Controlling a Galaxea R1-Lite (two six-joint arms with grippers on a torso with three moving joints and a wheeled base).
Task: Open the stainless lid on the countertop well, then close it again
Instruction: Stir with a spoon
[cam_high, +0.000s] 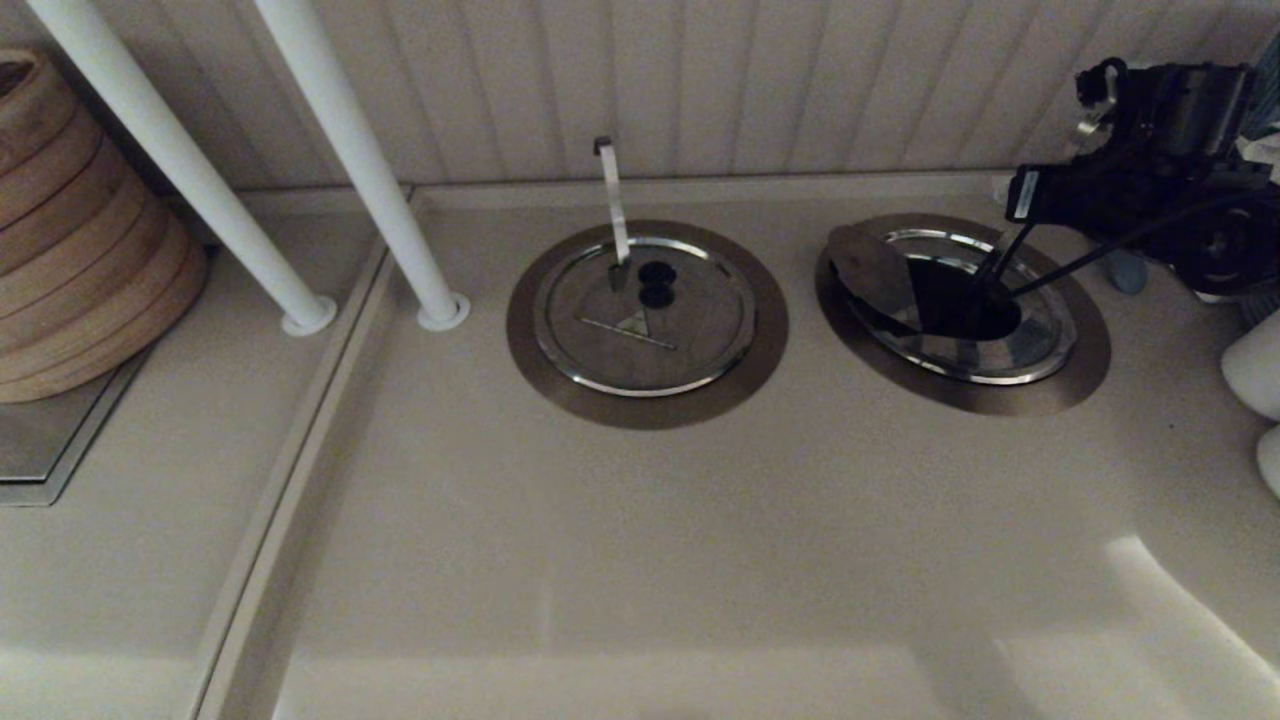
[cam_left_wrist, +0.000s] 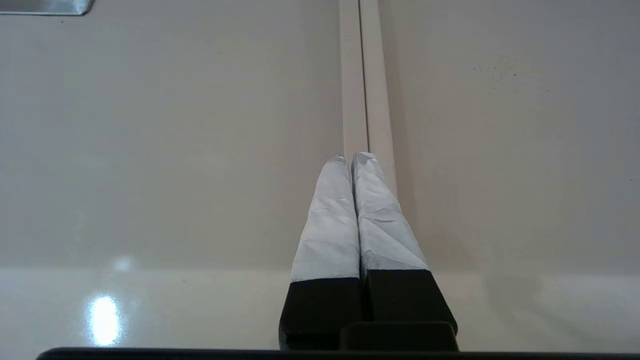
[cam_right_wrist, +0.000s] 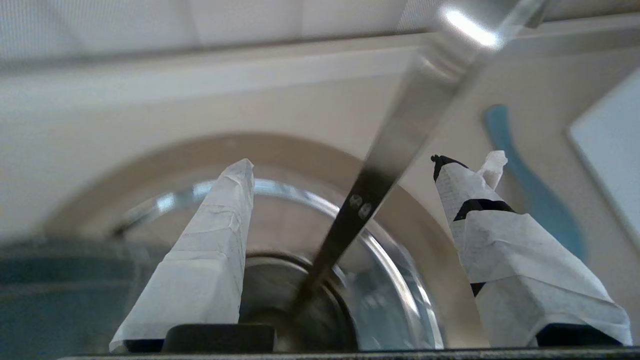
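The right gripper (cam_right_wrist: 340, 165) stands open over the lid (cam_high: 960, 310), holding nothing. Lid looks ajar on the well (cam_high: 1085, 350); next, probably withdraw.

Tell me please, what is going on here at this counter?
The robot is working on the stainless lid of the countertop well on the right. The right gripper hangs over this lid with its jaws wide open, holding nothing; the slanted utensil handle passes between its fingers. The lid appears ajar on its collar. The left gripper is shut and idle over bare counter. The other lid is untouched.
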